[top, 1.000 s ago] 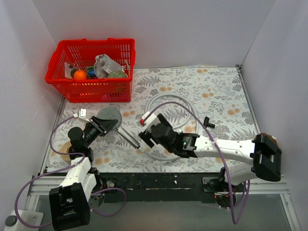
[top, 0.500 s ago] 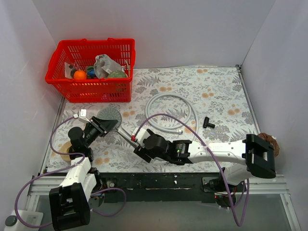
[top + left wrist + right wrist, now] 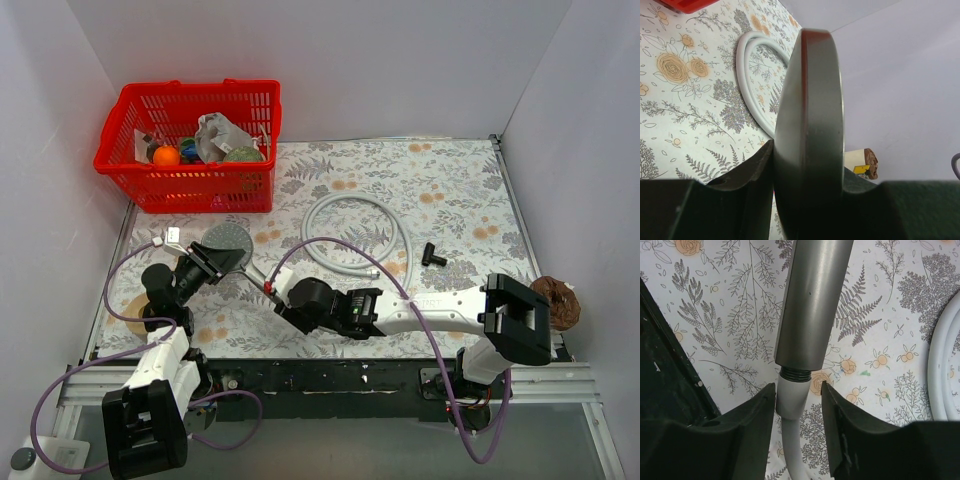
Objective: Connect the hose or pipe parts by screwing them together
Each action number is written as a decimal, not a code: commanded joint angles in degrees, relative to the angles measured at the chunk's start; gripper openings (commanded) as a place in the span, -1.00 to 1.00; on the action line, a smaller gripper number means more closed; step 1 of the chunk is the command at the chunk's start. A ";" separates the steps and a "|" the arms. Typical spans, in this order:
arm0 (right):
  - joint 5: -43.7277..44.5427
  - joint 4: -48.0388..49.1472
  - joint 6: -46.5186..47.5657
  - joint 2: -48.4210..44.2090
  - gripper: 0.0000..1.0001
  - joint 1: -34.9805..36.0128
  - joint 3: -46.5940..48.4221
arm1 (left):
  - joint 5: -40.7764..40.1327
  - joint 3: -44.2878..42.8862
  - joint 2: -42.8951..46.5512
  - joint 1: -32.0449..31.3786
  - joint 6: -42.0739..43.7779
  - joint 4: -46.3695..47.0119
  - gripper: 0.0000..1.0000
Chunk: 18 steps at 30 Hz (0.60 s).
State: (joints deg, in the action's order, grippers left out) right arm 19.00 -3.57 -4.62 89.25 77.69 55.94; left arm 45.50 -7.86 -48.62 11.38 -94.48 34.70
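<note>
The grey shower head (image 3: 228, 240) is held on edge, with my left gripper (image 3: 205, 262) shut on its round face (image 3: 810, 100). Its metallic handle (image 3: 258, 280) slants down to the right. In the right wrist view the handle (image 3: 815, 305) ends in dark threads (image 3: 796, 375), and the hose's white end nut (image 3: 791, 397) sits against them. My right gripper (image 3: 799, 395) straddles that nut, the left finger touching it and a gap left at the right finger. The whitish hose (image 3: 400, 240) loops across the mat behind, also showing in the left wrist view (image 3: 747, 75).
A red basket (image 3: 190, 140) of small items stands at the back left. A small black fitting (image 3: 433, 254) lies right of the hose loop, and a brown object (image 3: 556, 300) sits at the right edge. White walls close in both sides.
My right gripper has moved left and toward the near edge, to the handle's end, and its jaws have narrowed around the hose nut. The left gripper and shower head have stayed put.
</note>
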 commanded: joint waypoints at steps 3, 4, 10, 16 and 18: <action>-3.09 2.69 -2.23 1.54 -0.26 -1.93 2.68 | 1.00 -0.14 1.51 -0.30 -0.53 1.78 -1.00; -3.53 2.96 -2.49 1.71 -0.28 -2.19 2.68 | 1.00 -0.14 1.60 -0.30 -0.45 1.78 -1.00; -7.49 7.26 -3.02 1.54 -0.51 -3.33 2.33 | 1.26 -0.05 1.60 -0.22 -0.71 2.04 -1.00; -20.65 16.90 -4.69 -0.57 -0.97 -6.40 -1.09 | 1.96 0.04 1.34 -0.30 -1.23 2.65 -1.00; -28.62 20.69 -7.05 -1.27 -0.97 -9.12 -2.67 | 2.67 0.04 1.16 -0.30 -1.94 3.36 -1.00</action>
State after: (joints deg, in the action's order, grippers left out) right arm 6.37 1.67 -8.12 90.48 71.90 54.59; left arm 43.09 -7.86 -48.56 11.73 -94.08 34.89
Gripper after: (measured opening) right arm 0.345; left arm 0.301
